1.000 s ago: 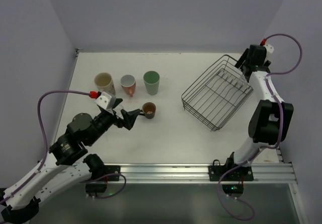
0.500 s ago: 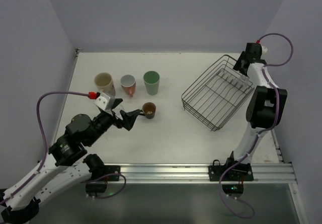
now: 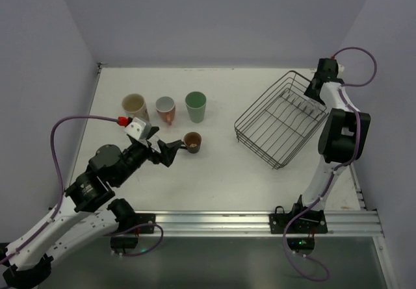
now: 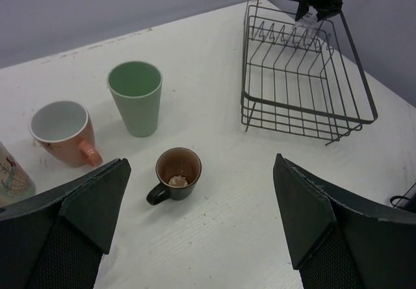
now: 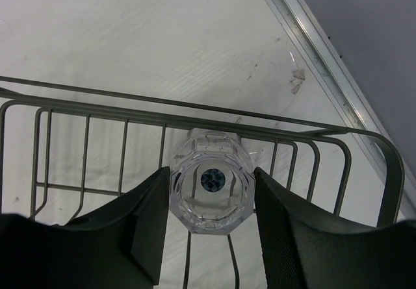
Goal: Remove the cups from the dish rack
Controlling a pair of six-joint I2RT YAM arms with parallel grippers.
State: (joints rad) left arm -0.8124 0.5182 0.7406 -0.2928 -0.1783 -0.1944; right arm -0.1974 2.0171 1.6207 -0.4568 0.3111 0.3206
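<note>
Clear glass (image 5: 212, 180) gripped between right pincer (image 5: 212, 186) fingers, inside dish rack (image 5: 395, 172)

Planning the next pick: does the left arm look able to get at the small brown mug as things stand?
Likely yes: the left gripper hangs open well above the brown mug, pointed at it, and nothing stands between them.

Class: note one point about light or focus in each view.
Top external view: soft even light, faint shadows by the dish rack. Left wrist view: small dark brown mug sharp, near fingers dark and softer. Right wrist view: clear glass crisp, table brightly washed.
</note>
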